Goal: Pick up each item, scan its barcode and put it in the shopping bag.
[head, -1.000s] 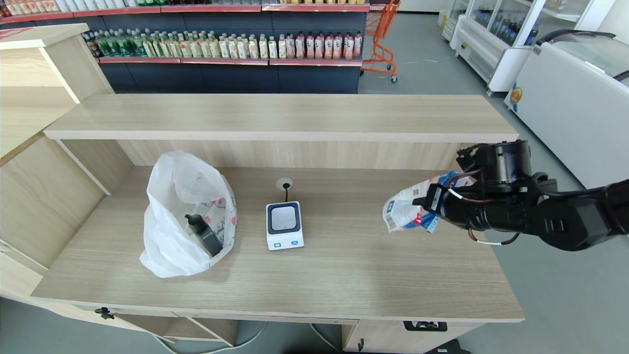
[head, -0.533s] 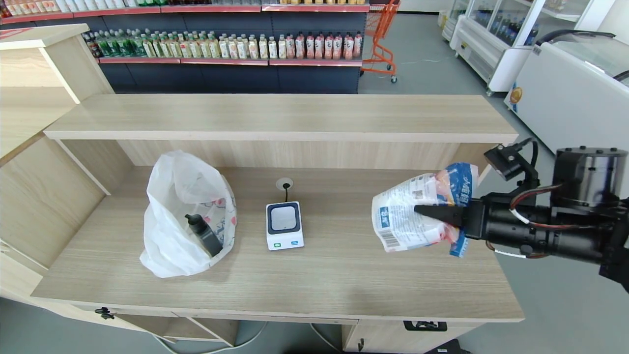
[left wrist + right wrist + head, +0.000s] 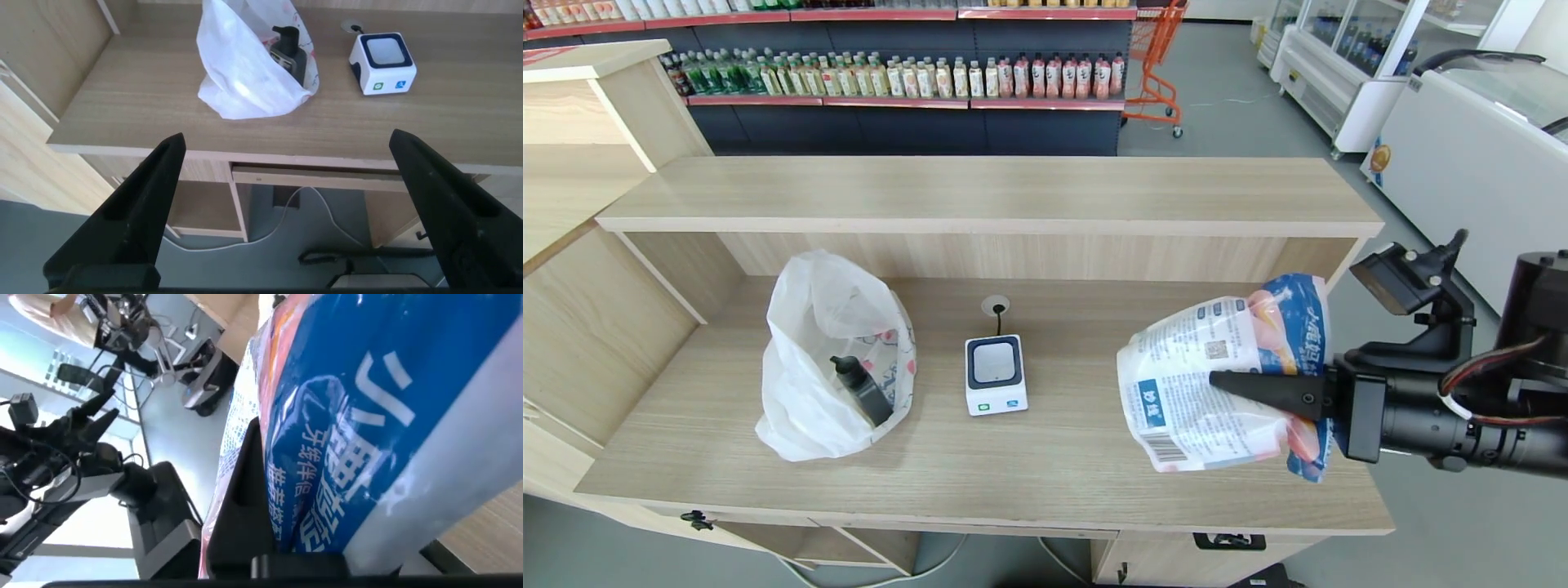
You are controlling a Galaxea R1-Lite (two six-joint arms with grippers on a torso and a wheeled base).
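- Packet (image 3: 1184, 359) hangs above the table's (image 3: 1054, 465) right edge, clenched in the right pincer (image 3: 1223, 382).
- Shopping bag (image 3: 817, 327) sits near the left edge; scanner (image 3: 995, 371) mid-table.
- Left pincer (image 3: 288, 143) released, off the front edge.

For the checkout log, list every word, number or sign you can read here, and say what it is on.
Nothing can be quoted with certainty.
On the packet: barcode, square code and small print, too small to read; large white characters on its blue edge, tilted and cut off.
On the scanner: one green and one blue icon, no readable words.
On the shelf bottles: labels too small.
On the shopping bag: blurred pattern, no words.
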